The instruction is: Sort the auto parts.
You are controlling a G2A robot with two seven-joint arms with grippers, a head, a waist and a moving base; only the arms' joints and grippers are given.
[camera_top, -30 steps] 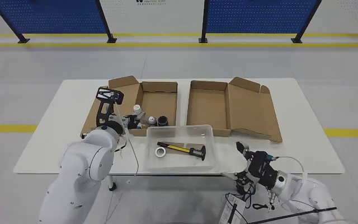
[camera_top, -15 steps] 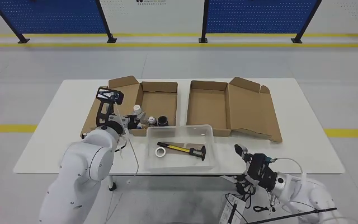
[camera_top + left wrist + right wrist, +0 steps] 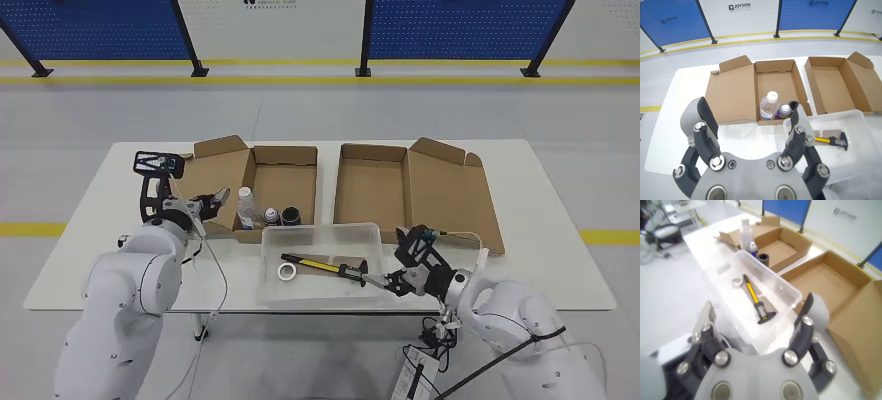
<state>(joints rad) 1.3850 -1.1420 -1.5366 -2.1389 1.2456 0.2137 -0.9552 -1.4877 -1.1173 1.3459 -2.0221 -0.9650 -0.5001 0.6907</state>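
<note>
The right gripper (image 3: 758,302), spread wide, faces the clear bin (image 3: 772,273) — caliper (image 3: 751,292) and white ring (image 3: 737,281) inside.

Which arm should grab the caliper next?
Probably right: the right gripper, open, is beside the clear bin, facing the digital caliper; the left gripper, open, hangs farther off by the left cardboard box.

Caliper (image 3: 316,264) in bin (image 3: 322,229), bottle (image 3: 245,204) in box (image 3: 286,183) behind

The boxes (image 3: 285,185) are matt brown cardboard; the bin (image 3: 776,277) is clear smooth plastic; the bottle (image 3: 768,108) is glossy plastic; the table (image 3: 535,200) is smooth.
</note>
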